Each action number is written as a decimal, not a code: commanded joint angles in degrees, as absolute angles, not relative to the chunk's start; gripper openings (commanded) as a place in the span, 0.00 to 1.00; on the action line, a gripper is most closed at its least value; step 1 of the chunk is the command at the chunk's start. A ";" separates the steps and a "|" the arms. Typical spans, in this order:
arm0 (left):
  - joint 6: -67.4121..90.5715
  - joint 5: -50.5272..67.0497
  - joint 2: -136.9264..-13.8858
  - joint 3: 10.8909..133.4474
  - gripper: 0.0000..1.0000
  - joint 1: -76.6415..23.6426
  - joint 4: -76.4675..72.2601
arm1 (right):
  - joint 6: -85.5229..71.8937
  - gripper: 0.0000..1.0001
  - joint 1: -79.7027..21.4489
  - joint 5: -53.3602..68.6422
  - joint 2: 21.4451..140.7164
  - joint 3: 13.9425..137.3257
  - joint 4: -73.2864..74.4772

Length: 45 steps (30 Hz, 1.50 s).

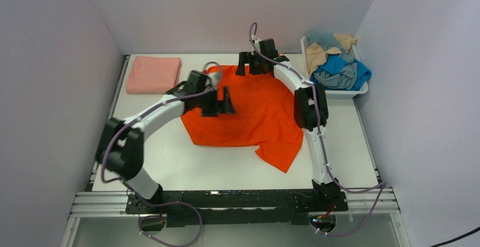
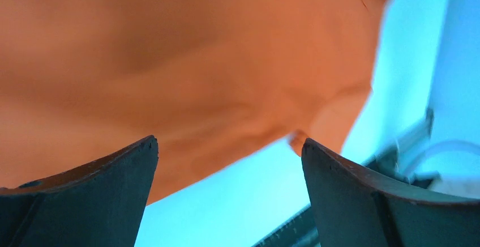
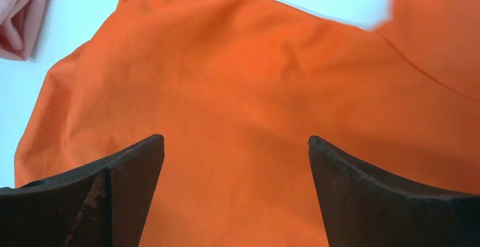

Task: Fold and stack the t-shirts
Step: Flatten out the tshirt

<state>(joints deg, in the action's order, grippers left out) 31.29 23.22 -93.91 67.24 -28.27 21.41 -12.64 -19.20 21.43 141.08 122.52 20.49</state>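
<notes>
A bright orange t-shirt [image 1: 255, 114] lies spread and rumpled on the middle of the white table. It fills the left wrist view [image 2: 187, 65] and the right wrist view [image 3: 255, 88]. My left gripper [image 1: 222, 103] is open and empty above the shirt's left part. My right gripper [image 1: 248, 64] is open and empty above the shirt's far edge. A folded salmon-pink t-shirt [image 1: 153, 74] lies at the far left; its edge shows in the right wrist view [image 3: 20, 15]. Blue, grey-blue, teal and tan t-shirts [image 1: 337, 60] are piled in the basket.
A white plastic basket [image 1: 354, 93] stands at the table's far right corner. Walls close in the table on the left, back and right. A black rail [image 1: 238, 200] with both arm bases runs along the near edge.
</notes>
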 commanded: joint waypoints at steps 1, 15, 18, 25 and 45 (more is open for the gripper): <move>36.50 9.41 -83.21 56.30 0.99 -18.70 24.62 | -11.48 1.00 -18.50 7.53 123.51 110.90 22.92; 40.57 6.17 -94.11 55.00 0.71 -10.55 23.31 | -19.51 1.00 -19.90 7.95 101.33 68.41 28.71; 41.32 5.38 -97.47 57.04 0.55 -10.78 24.00 | -20.15 1.00 -20.00 6.72 101.42 66.91 30.00; 40.67 0.89 -98.09 59.97 0.00 -12.49 27.41 | -20.00 1.00 -19.97 4.41 100.85 65.54 31.03; 31.58 -5.82 -127.69 118.24 0.82 -32.33 56.99 | -19.91 1.00 -18.40 -2.43 96.09 61.91 33.22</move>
<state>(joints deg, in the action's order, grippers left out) 35.18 -8.51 -126.89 113.03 -31.29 52.38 -19.31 -19.03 0.03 98.39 62.24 32.99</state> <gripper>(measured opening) 0.637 0.997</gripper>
